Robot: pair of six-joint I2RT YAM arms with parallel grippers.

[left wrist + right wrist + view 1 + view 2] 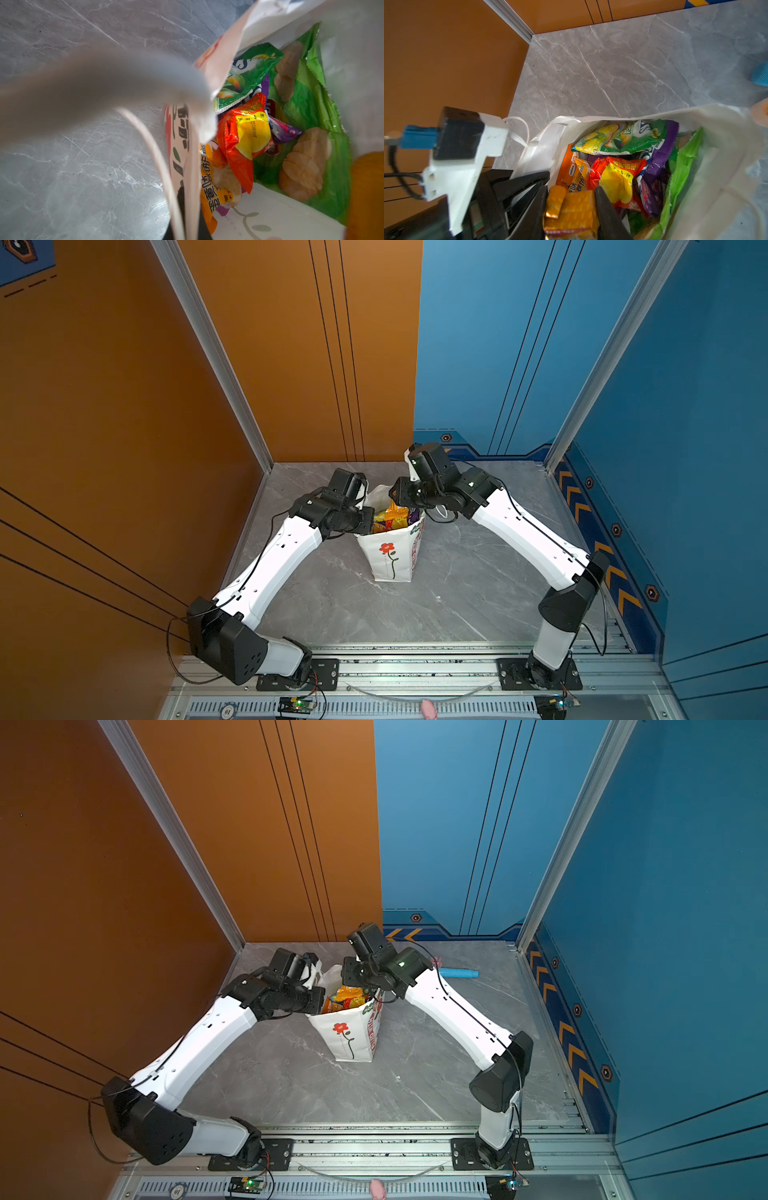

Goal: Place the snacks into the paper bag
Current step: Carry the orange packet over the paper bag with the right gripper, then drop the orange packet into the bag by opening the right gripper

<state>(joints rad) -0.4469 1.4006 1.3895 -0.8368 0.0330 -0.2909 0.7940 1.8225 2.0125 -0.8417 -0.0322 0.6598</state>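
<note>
Cracker packet [577, 209]: pinched in my right gripper [572, 189] over the paper bag [386, 564], for dropping. Left gripper [537, 178]: clamped on the left rim, spreading its mouth.

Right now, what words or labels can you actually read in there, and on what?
"饼干": orange-yellow wrapper inside the paper bag.
"SAVORIA": orange packet.
"ORIA", cut off: purple packet.
Paper bag's red stripe, red packet's date stamp, orange cracker packet: too blurred to read.
</note>
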